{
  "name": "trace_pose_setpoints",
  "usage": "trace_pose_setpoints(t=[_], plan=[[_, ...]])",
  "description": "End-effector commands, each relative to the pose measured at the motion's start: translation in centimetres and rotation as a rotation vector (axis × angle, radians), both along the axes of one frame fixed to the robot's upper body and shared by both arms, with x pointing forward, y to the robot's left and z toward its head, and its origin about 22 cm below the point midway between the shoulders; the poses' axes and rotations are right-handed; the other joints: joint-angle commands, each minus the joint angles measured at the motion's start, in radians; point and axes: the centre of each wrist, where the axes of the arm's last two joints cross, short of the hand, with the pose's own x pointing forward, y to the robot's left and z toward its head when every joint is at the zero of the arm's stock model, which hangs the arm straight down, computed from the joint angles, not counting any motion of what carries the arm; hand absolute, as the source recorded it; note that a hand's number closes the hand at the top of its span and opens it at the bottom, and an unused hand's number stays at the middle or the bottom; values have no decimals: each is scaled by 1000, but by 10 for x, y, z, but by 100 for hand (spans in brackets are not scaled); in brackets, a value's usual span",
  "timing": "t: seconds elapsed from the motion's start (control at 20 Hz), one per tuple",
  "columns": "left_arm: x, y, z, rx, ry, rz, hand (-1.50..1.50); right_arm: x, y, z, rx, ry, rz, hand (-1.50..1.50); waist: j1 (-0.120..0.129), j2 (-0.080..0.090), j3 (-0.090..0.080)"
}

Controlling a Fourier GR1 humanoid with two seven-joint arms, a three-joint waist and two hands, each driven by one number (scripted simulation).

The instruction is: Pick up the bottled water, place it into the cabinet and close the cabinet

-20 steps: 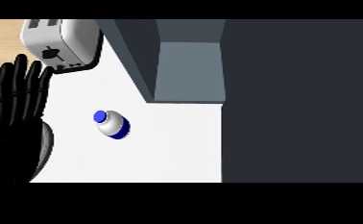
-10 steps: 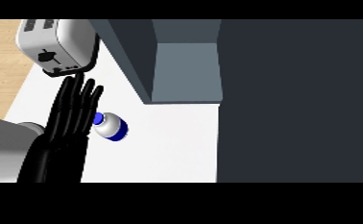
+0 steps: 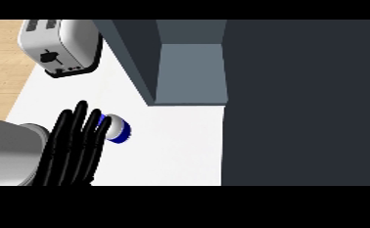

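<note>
The bottled water point(image 3: 118, 128), white with a blue cap and band, stands upright on the white counter point(image 3: 173, 144), seen from above. My left hand point(image 3: 74, 146) comes in from the lower left with its fingers straight. It lies against the bottle's left side and hides part of it. The fingers are not curled round the bottle. The open cabinet point(image 3: 192, 73) shows its grey inside up and to the right of the bottle. My right hand is out of sight.
A silver toaster point(image 3: 60, 46) sits at the counter's back left. A large dark panel point(image 3: 296, 104) fills the right side of the view. The cabinet's dark side wall point(image 3: 133, 58) stands just above the bottle. Wooden floor point(image 3: 13, 56) shows at the far left.
My left hand swung right from the view's left edge to the bottle, then drew back a little, so its fingertips now sit beside the bottle. The bottle stayed put.
</note>
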Motion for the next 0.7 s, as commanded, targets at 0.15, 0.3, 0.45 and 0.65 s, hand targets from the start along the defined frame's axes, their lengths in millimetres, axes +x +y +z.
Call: trace_pose_setpoints(t=[0.15, 0.3, 0.45, 0.65], plan=[[-25, -21, 9, -4, 17, 4, -150, -29, -2, 17, 79, -8, 37, -150, -2, -3, 1], [-30, -18, 19, -15, 16, 10, -150, -23, -12, 24, 62, -21, 42, -150, 1, -3, 1], [-30, -5, 20, -8, 28, 16, -150, -37, -3, 33, 64, -25, 52, -150, -5, -3, 0], [-35, -21, 22, -35, 60, 12, -150, -36, -2, 31, 67, -24, 51, -150, -2, -6, 1]])
